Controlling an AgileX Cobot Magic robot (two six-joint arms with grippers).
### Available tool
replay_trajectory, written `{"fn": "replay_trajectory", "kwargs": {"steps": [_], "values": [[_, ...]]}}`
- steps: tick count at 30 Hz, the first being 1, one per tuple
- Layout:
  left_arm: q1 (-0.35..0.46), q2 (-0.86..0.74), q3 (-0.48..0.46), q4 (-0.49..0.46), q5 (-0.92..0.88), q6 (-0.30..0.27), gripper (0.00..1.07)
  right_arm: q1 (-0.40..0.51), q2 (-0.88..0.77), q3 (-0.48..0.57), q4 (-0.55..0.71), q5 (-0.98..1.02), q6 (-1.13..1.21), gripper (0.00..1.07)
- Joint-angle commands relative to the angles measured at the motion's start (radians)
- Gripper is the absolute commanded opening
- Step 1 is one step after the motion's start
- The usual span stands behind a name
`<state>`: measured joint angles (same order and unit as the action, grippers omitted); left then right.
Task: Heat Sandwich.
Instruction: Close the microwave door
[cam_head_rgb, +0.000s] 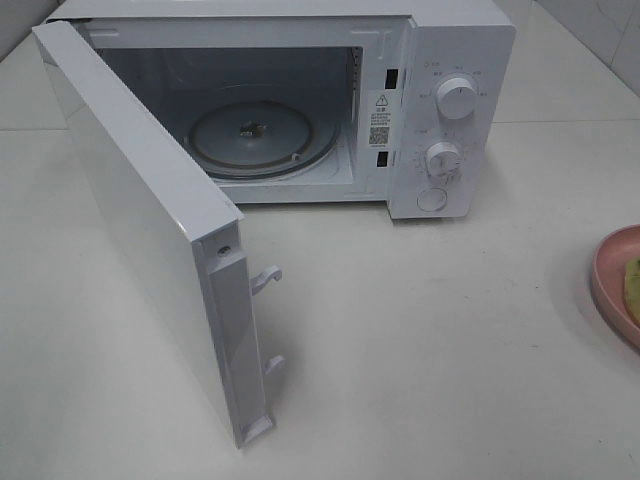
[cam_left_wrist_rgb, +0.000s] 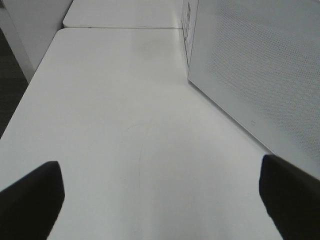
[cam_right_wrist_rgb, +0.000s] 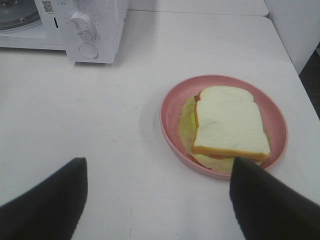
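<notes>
Bench (cam_head_rgb: 420, 330): white, fills the exterior high view.
Microwave (cam_head_rgb: 440, 110): upper centre, door (cam_head_rgb: 140, 230) swung wide toward lower left, turntable (cam_head_rgb: 250, 138) bare.
Plate (cam_right_wrist_rgb: 170, 112): pink, at the right edge of the high view, well apart from the microwave.
Sandwich (cam_right_wrist_rgb: 227, 122): on the plate, long axis running away from the right pincer (cam_right_wrist_rgb: 157, 200); right arm nearer.
Right pincer: spread, holding nothing, short of the plate.
Left pincer (cam_left_wrist_rgb: 160, 197): fully spread, empty, beside the door.

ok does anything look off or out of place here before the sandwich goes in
Nothing stands out. The microwave door hangs wide open, its turntable bare and seated flat. The sandwich lies intact on the pink plate, lettuce peeking past the bread, nothing spilled on the table.
</notes>
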<state>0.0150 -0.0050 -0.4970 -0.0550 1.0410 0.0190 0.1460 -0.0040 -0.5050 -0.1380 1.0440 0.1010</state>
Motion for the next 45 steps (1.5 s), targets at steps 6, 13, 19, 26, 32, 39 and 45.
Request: {"fn": "replay_trajectory", "kwargs": {"steps": [6,13,19,26,32,39,45], "values": [[0.004,-0.022,0.002,-0.001,-0.006,0.001,1.0,-0.008,-0.026,0.001,-0.005,-0.004,-0.012,0.76],[0.004,-0.022,0.002,-0.001,-0.006,0.001,1.0,-0.008,-0.026,0.001,-0.005,-0.004,-0.012,0.76],[0.004,-0.022,0.002,-0.001,-0.006,0.001,1.0,-0.008,-0.026,0.001,-0.005,-0.004,-0.012,0.76],[0.004,-0.022,0.002,0.0,-0.006,-0.002,1.0,-0.008,-0.026,0.001,-0.005,-0.004,-0.012,0.76],[0.004,-0.021,0.001,0.0,-0.009,-0.001,1.0,-0.008,-0.026,0.001,-0.005,-0.004,-0.012,0.76],[0.004,-0.005,-0.03,-0.017,-0.077,-0.003,1.0,-0.008,-0.026,0.001,-0.005,-0.004,-0.012,0.76],[0.004,0.108,-0.032,-0.016,-0.174,-0.002,0.89,-0.008,-0.026,0.001,-0.005,-0.004,-0.012,0.76]]}}
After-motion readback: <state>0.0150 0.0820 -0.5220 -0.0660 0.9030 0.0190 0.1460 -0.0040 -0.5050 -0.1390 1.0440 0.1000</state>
